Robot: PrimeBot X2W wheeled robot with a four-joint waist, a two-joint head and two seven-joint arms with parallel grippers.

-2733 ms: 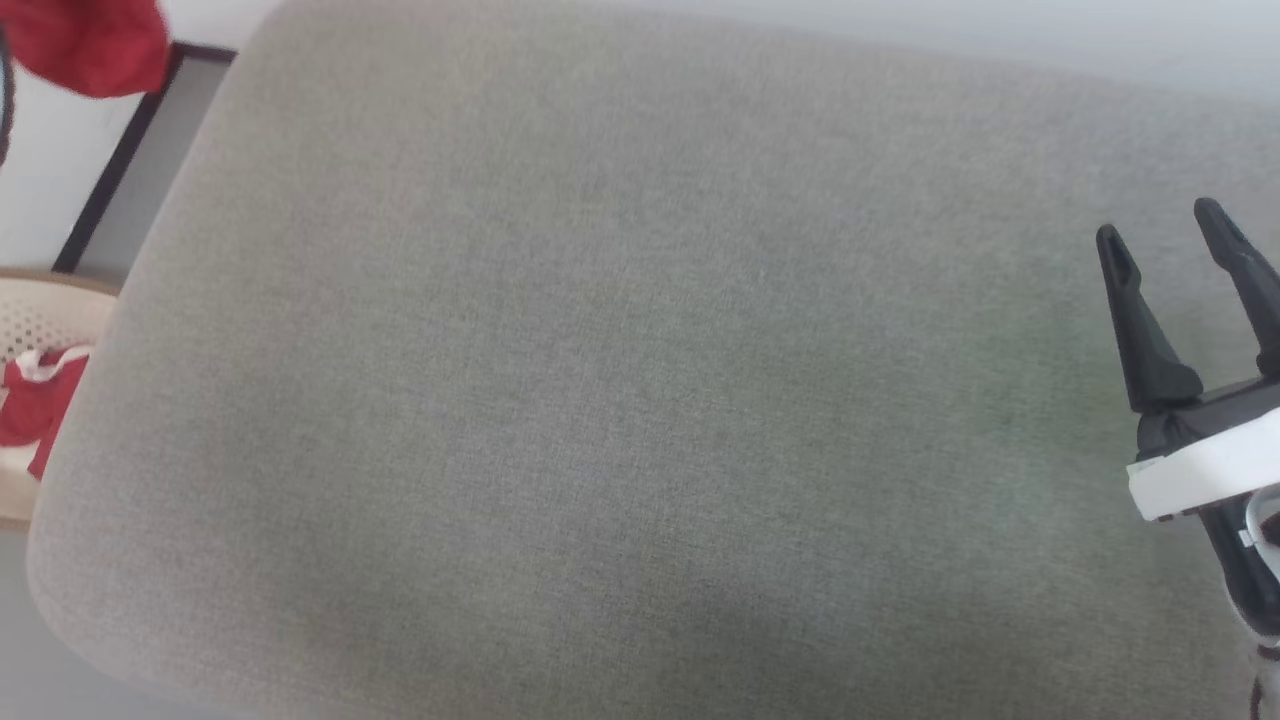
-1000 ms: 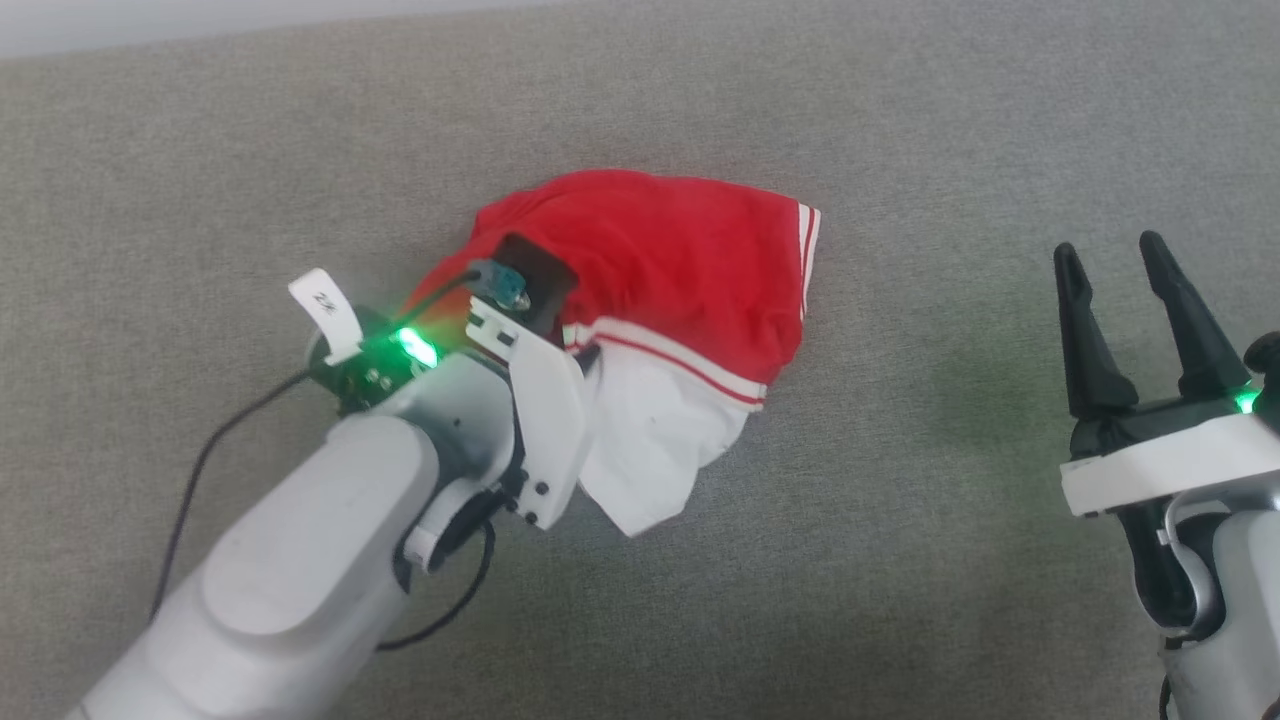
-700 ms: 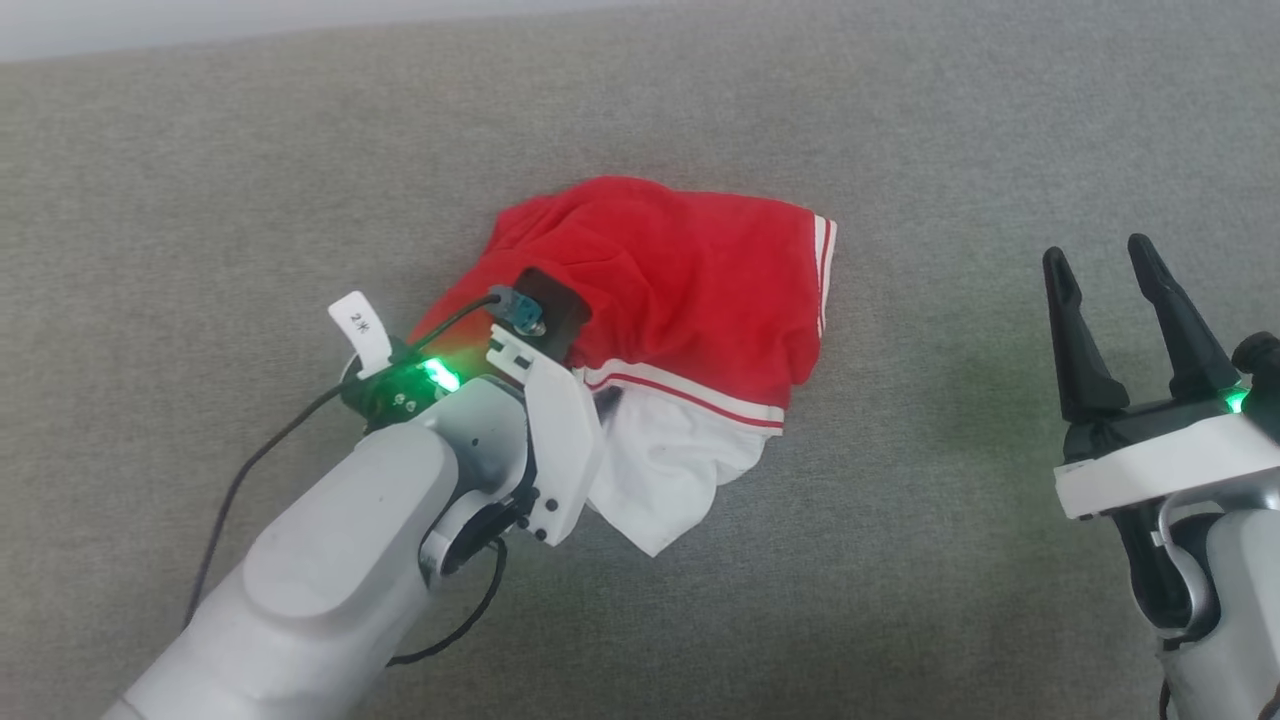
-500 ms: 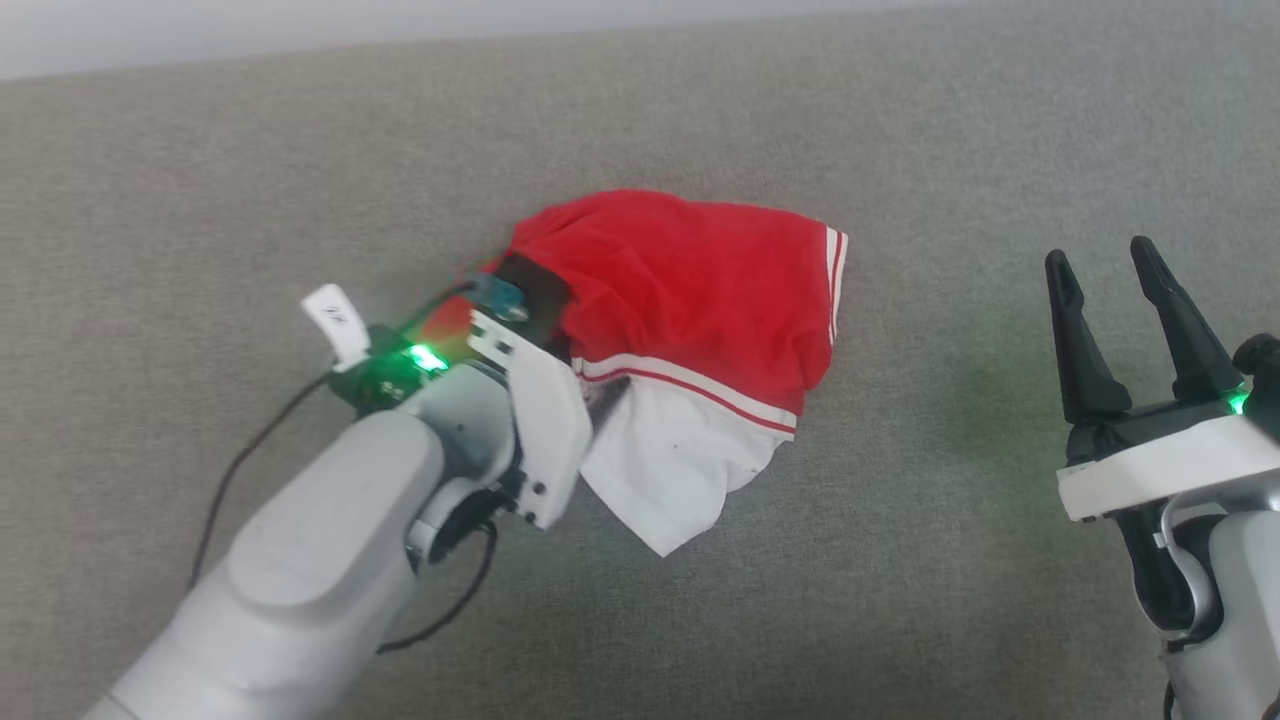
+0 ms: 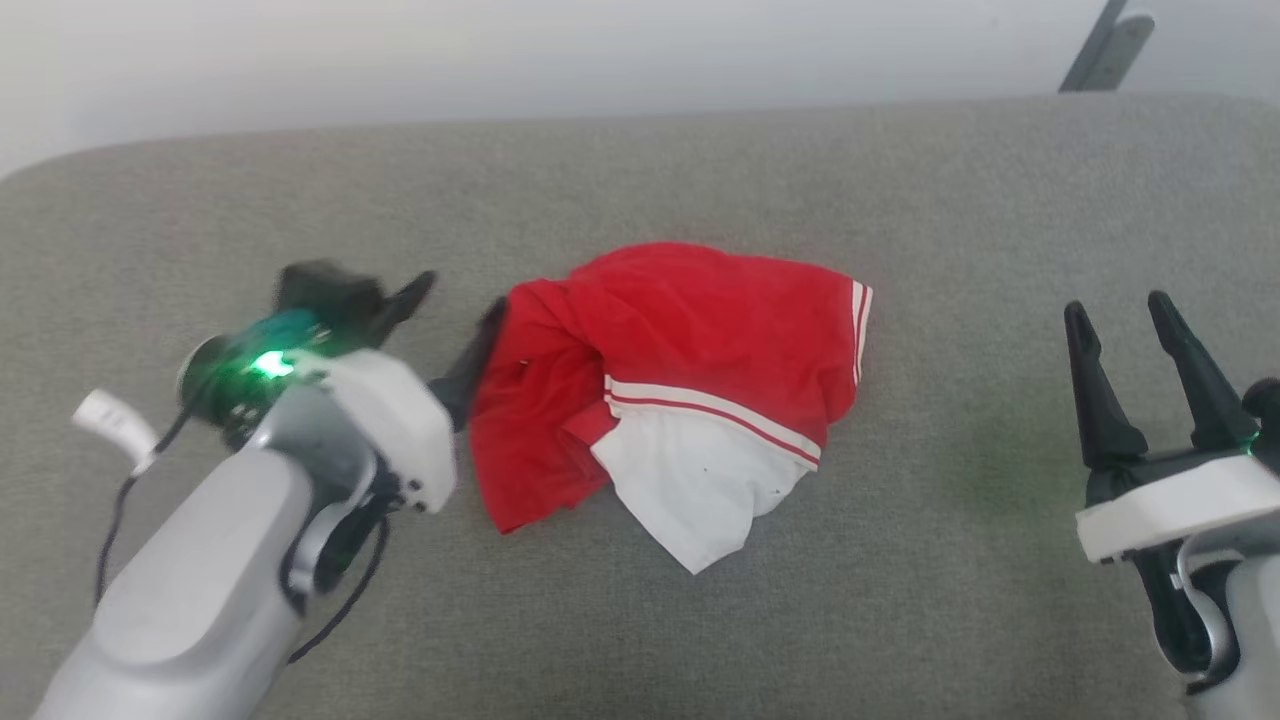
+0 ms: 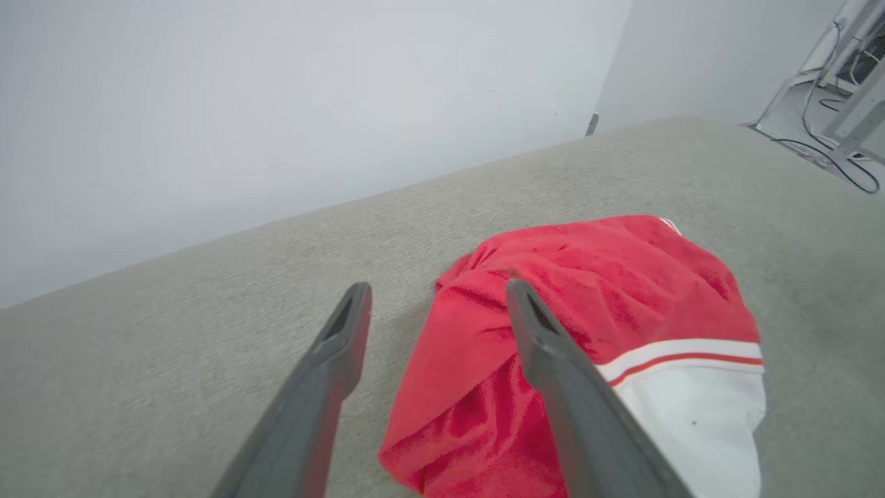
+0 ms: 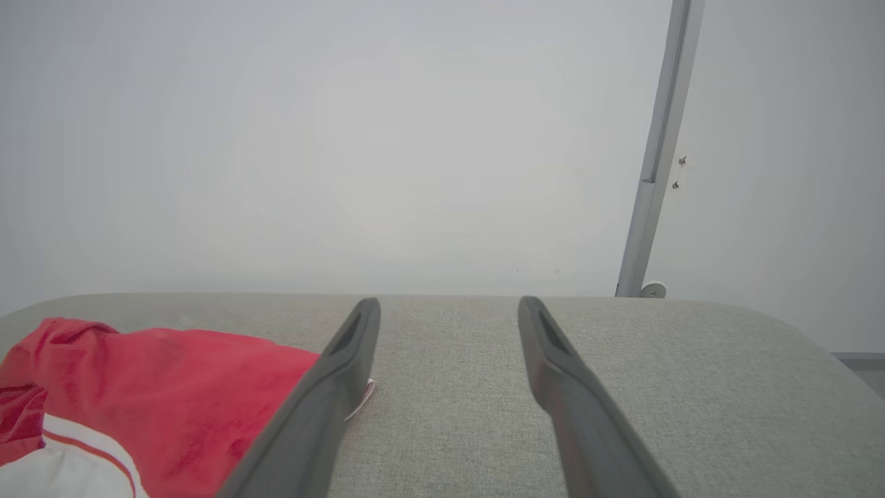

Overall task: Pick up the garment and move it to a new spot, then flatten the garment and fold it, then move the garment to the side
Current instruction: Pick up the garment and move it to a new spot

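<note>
Grey upholstered surface [image 5: 900,180]: wide, bare cloth all round. Garment [image 5: 700,350] found near its middle, bunched and partly doubled over.

Left gripper [image 5: 460,295] noted just beside the garment's left edge, jaws spread, nothing held. Whether the nearer finger touches the fabric cannot be told. Right gripper [image 5: 1117,305] noted well apart to the right, jaws spread, empty.

Flattening judged the step in hand. Best done with two opposite edges pinched low, one per gripper, and drawn apart slowly so tucked layers are freed.

Long axis judged roughly left-right across the head view. Striped hem band [image 5: 860,330] faced right; white panel [image 5: 700,490] pointed toward the robot.
</note>
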